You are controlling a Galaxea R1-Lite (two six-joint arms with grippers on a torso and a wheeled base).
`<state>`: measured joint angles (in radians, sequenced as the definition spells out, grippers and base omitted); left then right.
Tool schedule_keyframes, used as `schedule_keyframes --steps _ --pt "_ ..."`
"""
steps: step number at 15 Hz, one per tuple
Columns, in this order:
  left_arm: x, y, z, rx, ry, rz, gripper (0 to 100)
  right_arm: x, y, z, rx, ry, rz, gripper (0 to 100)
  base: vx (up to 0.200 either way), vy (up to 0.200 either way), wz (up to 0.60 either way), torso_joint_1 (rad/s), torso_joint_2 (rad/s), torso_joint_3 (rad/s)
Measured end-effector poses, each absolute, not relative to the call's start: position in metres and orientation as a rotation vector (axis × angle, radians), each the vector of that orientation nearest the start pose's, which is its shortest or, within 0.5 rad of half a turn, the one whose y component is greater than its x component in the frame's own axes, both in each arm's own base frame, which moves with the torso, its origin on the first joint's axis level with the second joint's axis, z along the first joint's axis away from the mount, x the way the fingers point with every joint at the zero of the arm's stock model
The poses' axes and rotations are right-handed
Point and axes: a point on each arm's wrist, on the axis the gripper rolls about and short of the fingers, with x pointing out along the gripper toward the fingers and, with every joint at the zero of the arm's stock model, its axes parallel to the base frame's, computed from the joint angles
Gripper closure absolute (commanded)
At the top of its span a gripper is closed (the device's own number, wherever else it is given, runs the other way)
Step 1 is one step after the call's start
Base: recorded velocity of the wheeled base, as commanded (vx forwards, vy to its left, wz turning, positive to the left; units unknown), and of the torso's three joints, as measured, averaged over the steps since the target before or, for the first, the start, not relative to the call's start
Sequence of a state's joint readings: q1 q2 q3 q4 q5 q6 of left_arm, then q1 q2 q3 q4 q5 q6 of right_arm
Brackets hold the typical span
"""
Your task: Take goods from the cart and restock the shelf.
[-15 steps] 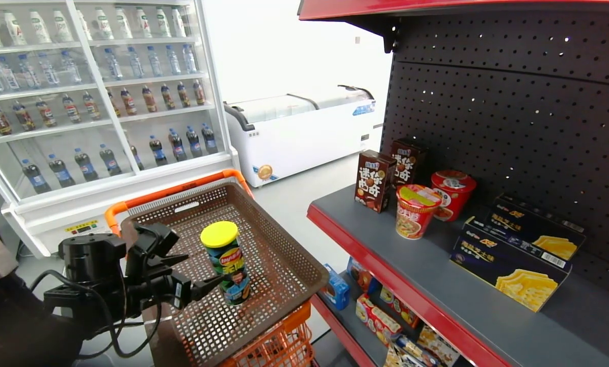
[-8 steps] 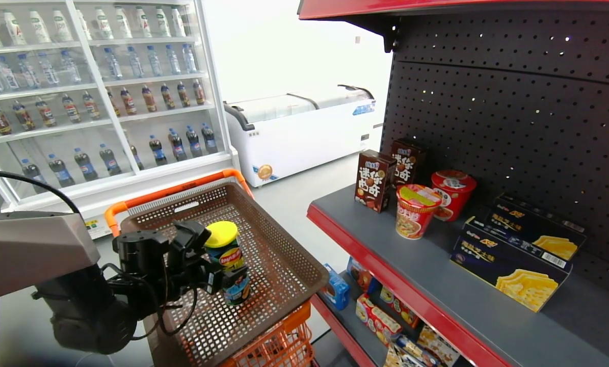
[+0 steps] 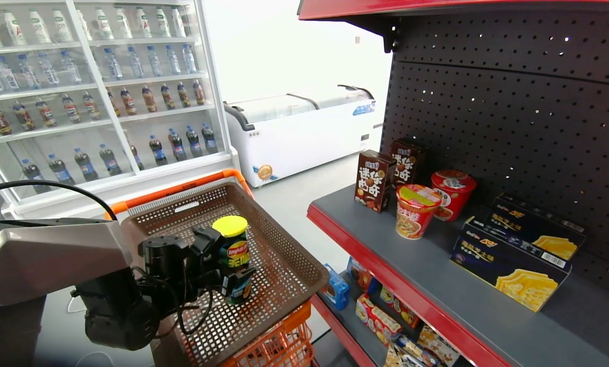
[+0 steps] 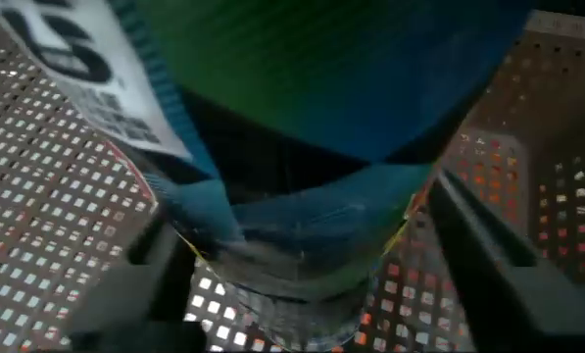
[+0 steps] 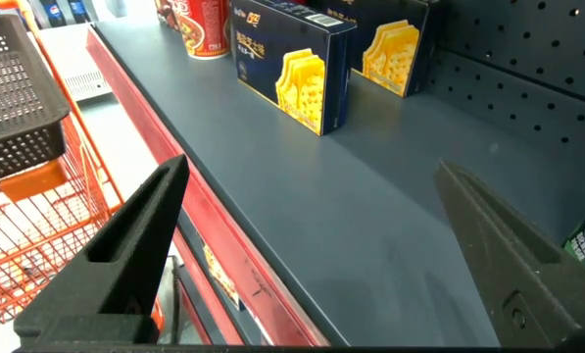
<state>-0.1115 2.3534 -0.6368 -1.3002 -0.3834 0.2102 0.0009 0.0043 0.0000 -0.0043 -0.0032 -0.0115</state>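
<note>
1. Left gripper (image 3: 233,279) is inside the brown basket (image 3: 284,239), fingers closing around the lower body of the chip can (image 3: 234,257), one finger on each side
2. Can is near the basket's middle, yellow lid up, leaning slightly
3. Basket sits on top of the orange cart (image 3: 279,346)
4. Right gripper (image 5: 310,172) has its fingers spread wide and holds nothing, out past the basket over the grey shelf (image 3: 437,285)
5. Further from the basket on that shelf: cup noodles (image 3: 415,210) and dark cracker boxes (image 5: 292,69)
</note>
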Motion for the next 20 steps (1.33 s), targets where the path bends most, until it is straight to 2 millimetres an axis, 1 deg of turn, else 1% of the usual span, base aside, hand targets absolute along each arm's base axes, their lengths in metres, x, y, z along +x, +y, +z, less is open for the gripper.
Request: schedule_keyframes --steps 2,3,4,6,9,11,12,13,14,15,17,19,20 --pt "0.348 -0.049 -0.003 0.153 0.362 -0.488 100 -0.022 0.0 0.076 -0.011 0.0 -0.002 0 0.0 0.0 0.0 0.0 0.0 0.0" --pt "0.344 -0.049 0.004 0.152 0.36 -0.469 100 -0.022 0.0 0.076 -0.011 0.0 -0.002 0 0.0 0.0 0.0 0.0 0.0 0.0" --pt "0.341 -0.049 0.016 0.149 0.348 -0.448 100 -0.022 0.0 0.076 -0.011 0.0 -0.001 0 0.0 0.0 0.0 0.0 0.0 0.0" --pt "0.329 -0.048 0.048 0.142 0.34 -0.429 100 -0.022 0.0 0.076 -0.011 0.0 -0.001 0 0.0 0.0 0.0 0.0 0.0 0.0" --pt "0.296 -0.044 0.109 0.108 0.338 -0.412 100 -0.022 0.0 0.076 -0.011 0.0 -0.002 0 0.0 0.0 0.0 0.0 0.0 0.0" --pt "0.26 -0.039 0.149 0.088 0.329 -0.405 100 -0.022 0.0 0.076 -0.011 0.0 -0.002 0 0.0 0.0 0.0 0.0 0.0 0.0" --pt "0.238 -0.037 0.164 0.083 0.314 -0.403 100 -0.022 0.0 0.076 -0.012 0.0 -0.002 0 0.0 0.0 0.0 0.0 0.0 0.0" --pt "0.214 -0.034 0.175 0.08 0.298 -0.398 100 -0.022 0.0 0.076 -0.011 0.0 -0.002 0 0.0 0.0 0.0 0.0 0.0 0.0" --pt "0.192 -0.031 0.181 0.081 0.279 -0.386 100 -0.022 0.0 0.076 -0.011 0.0 -0.002 0 0.0 0.0 0.0 0.0 0.0 0.0" --pt "0.169 -0.028 0.185 0.082 0.251 -0.372 100 -0.022 0.0 0.076 -0.011 0.0 -0.002 0 0.0 0.0 0.0 0.0 0.0 0.0" --pt "0.123 -0.024 0.183 0.085 0.201 -0.374 100 -0.022 0.0 0.076 -0.011 0.0 -0.001 0 0.0 0.0 0.0 0.0 0.0 0.0" --pt "0.084 -0.019 0.174 0.09 0.161 -0.365 100 -0.022 0.0 0.076 -0.012 0.0 -0.001 0 0.0 0.0 0.0 0.0 0.0 0.0" --pt "0.069 -0.016 0.167 0.094 0.159 -0.335 100 -0.022 0.0 0.076 -0.013 -0.001 0.0 0 0.0 0.0 0.0 0.0 0.0 0.0"
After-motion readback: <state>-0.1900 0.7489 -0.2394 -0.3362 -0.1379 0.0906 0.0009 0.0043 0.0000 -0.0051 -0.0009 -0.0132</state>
